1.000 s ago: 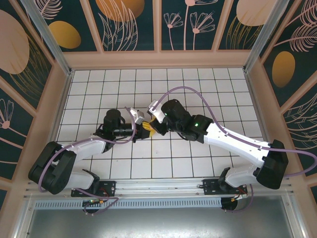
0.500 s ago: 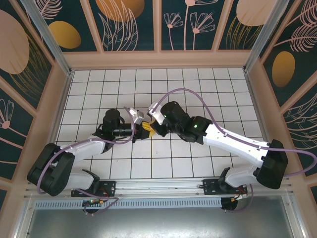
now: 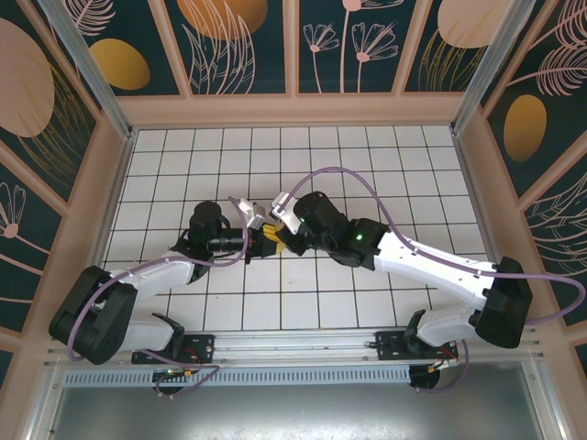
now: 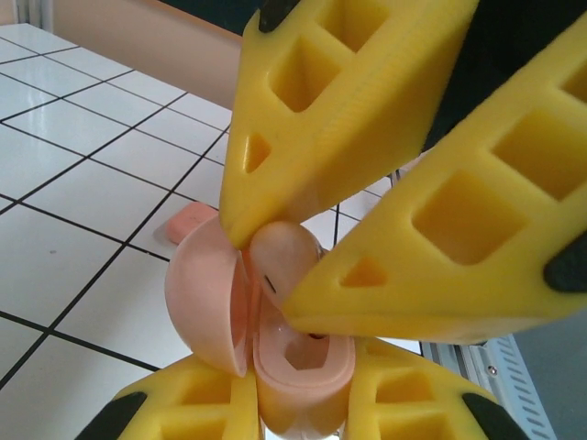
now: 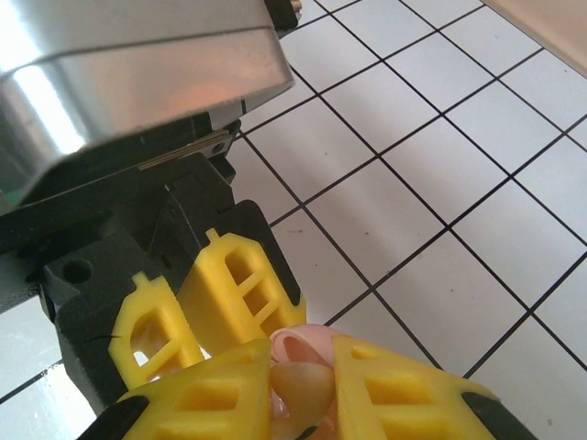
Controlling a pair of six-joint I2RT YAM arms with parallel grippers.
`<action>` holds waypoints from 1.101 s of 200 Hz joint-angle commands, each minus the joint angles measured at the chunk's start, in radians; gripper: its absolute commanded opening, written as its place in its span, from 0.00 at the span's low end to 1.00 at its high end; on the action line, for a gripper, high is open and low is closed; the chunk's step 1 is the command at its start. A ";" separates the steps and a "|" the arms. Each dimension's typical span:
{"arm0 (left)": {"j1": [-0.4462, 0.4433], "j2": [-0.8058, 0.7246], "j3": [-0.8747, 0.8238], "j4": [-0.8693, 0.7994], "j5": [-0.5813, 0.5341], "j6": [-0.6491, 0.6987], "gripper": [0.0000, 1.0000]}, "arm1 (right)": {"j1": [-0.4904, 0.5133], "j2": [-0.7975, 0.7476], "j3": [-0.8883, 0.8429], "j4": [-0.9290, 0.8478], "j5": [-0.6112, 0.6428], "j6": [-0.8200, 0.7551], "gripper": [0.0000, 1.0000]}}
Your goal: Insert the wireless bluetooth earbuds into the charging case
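My left gripper (image 4: 303,390) is shut on the charging case (image 4: 303,371), a salmon-pink case held upright. Its lid (image 4: 204,293) is swung open to the left. My right gripper (image 4: 275,272) comes down from above, shut on one pale pink earbud (image 4: 286,257). The earbud hangs right at the case's mouth, over a hollow socket. In the right wrist view the earbud (image 5: 301,390) sits between my right gripper's (image 5: 305,367) fingers. The case (image 5: 292,345) is just behind it, with the left gripper's yellow fingers (image 5: 234,284) beyond. From above, both grippers (image 3: 271,240) meet at mid-table.
A small pink object (image 4: 188,220) lies on a white tile behind the case, too blurred to name. The tiled floor (image 3: 367,165) is walled by a wooden frame (image 3: 293,108). The right arm's purple cable (image 3: 353,176) arches over the wrist.
My right gripper has edged a little left and down with the earbud, closer onto the case. The left arm has stayed almost still.
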 commanded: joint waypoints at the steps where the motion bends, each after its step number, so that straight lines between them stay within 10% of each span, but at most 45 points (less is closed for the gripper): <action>1: -0.005 -0.025 0.028 0.048 0.028 -0.013 0.10 | 0.018 0.010 -0.017 0.021 0.038 -0.002 0.20; 144: -0.006 -0.052 0.019 0.006 0.026 0.067 0.11 | -0.037 -0.091 -0.001 0.043 -0.186 0.078 0.47; 220: -0.016 -0.066 0.013 0.002 0.036 0.110 0.11 | -0.267 -0.164 -0.061 0.123 -0.525 0.256 0.60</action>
